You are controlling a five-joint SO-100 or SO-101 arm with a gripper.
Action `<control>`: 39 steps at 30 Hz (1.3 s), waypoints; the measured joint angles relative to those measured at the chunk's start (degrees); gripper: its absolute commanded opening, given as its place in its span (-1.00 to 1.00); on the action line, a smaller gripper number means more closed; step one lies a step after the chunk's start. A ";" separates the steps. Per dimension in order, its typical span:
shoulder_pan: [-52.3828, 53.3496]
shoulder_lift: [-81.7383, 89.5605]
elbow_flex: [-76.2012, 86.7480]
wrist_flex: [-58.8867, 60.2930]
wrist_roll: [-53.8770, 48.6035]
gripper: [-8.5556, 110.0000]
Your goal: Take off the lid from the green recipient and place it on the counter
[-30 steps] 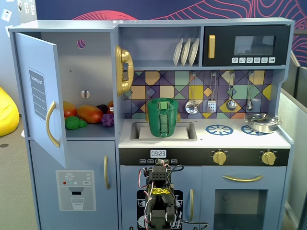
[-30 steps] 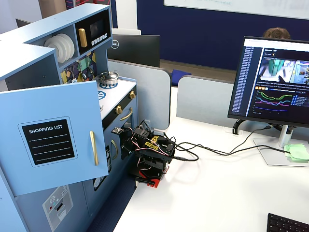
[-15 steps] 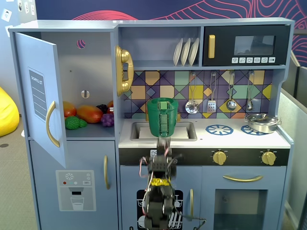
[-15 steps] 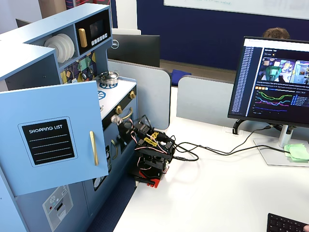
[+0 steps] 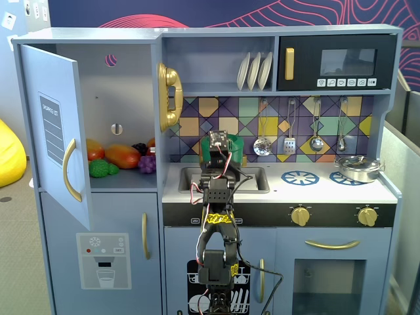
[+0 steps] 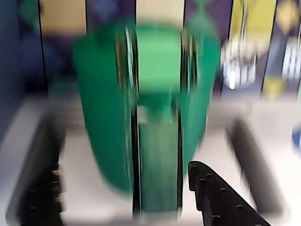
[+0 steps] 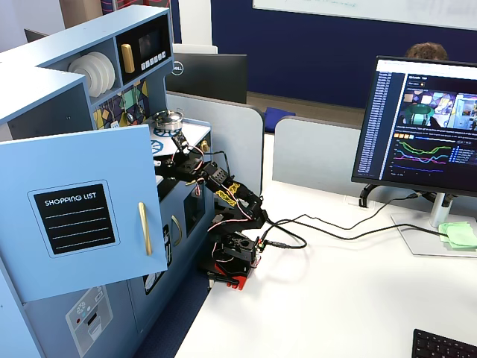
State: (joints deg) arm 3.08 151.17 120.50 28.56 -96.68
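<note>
Pincer fingers [image 6: 141,197] are spread apart, one dark finger at each lower corner of the wrist view. Between them, straight ahead and close, stands the green recipient [image 6: 155,117] upright in the sink. Its top is blurry, so I cannot tell where the lid is.

the tall dark-green ribbed plastic container [image 6: 155,117] stands in the recessed grey sink [image 5: 252,178] and fills the middle of the wrist view, blocking the way ahead of the black end effector [image 6: 122,197]. narrow sink floor stays bare on either side of it. the light grey toy-kitchen table [image 5: 275,191] is bare between sink and silver metal pan [image 5: 357,168]. hanging steel utensils [image 5: 289,141] crowd the wall behind.
</note>
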 measured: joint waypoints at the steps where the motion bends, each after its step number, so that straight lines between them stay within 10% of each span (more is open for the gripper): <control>1: 0.00 -0.70 -0.70 -0.53 -0.35 -0.28; 39: 3.43 -25.05 -21.97 -4.83 -1.05 -0.28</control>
State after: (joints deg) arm 6.50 126.12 98.53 23.73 -97.73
